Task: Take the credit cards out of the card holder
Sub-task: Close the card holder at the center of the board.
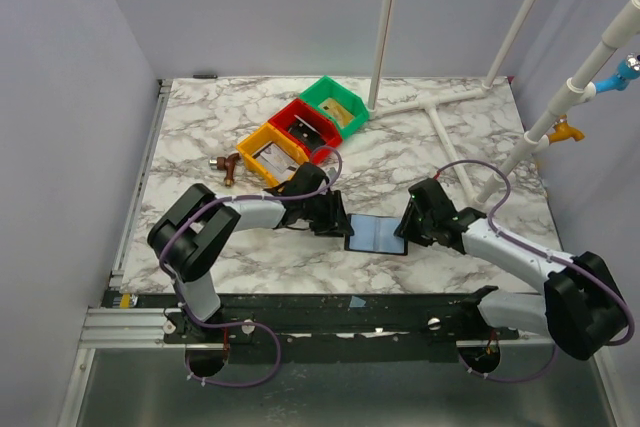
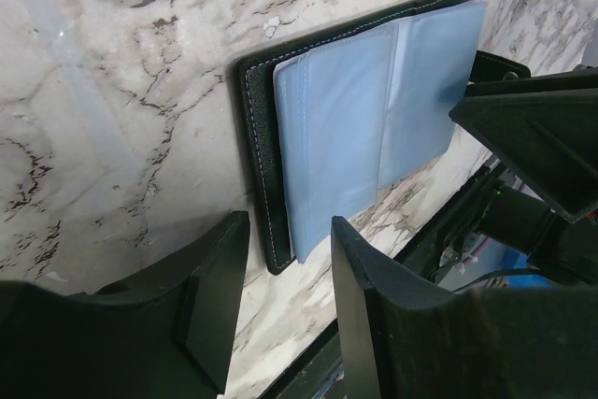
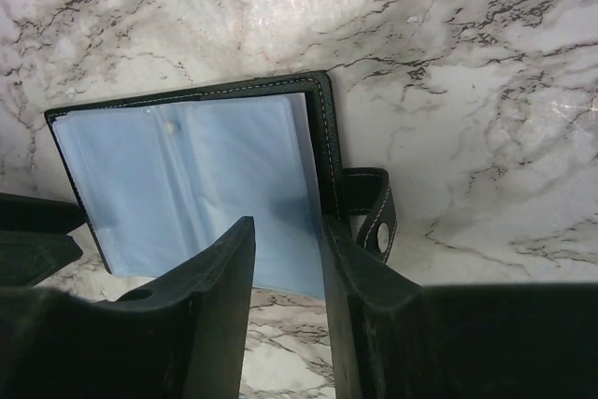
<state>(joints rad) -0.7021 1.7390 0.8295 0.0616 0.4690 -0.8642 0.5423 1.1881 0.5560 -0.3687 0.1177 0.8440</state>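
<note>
A: From above, the card holder lies open on the table, between the left gripper and the right gripper. No credit cards are out.

B: The left wrist view shows its jaws apart at the holder's corner, pinching nothing. The sleeves look empty.

A: The right wrist view?

B: Jaws apart over the other edge. There the snap strap is visible. Next, probably, a sleeve must be lifted.
</note>
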